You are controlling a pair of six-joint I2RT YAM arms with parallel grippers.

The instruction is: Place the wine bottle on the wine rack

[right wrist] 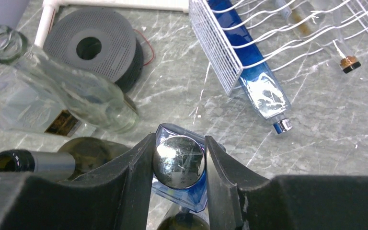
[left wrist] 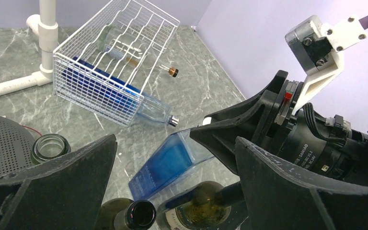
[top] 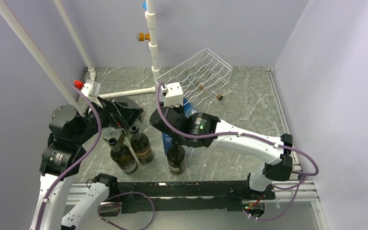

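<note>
**Right gripper** (right wrist: 178,158): jaws drawn in on either side of the round silver cap (right wrist: 179,165) of an upright blue bottle (left wrist: 165,165), with both fingers against the cap's sides.

**Left gripper** (left wrist: 175,143): jaws spread wide and holding nothing, poised over the standing bottles at the near left of the tabletop (top: 249,110).

**Wine rack** (top: 199,72): white wire, at the far middle of the tabletop and tipped up at an angle. A second blue bottle (right wrist: 261,91) lies in it, its neck poking out past the rack's end. A clear bottle with a copper-coloured cap (right wrist: 349,63) lies beside that one.

**Dark green bottles**: (top: 123,155), (top: 141,143), (top: 176,160), all upright, the last just beside the gripped blue bottle.

**Black spool** (right wrist: 91,48): flat on the tabletop, left of the rack.
</note>
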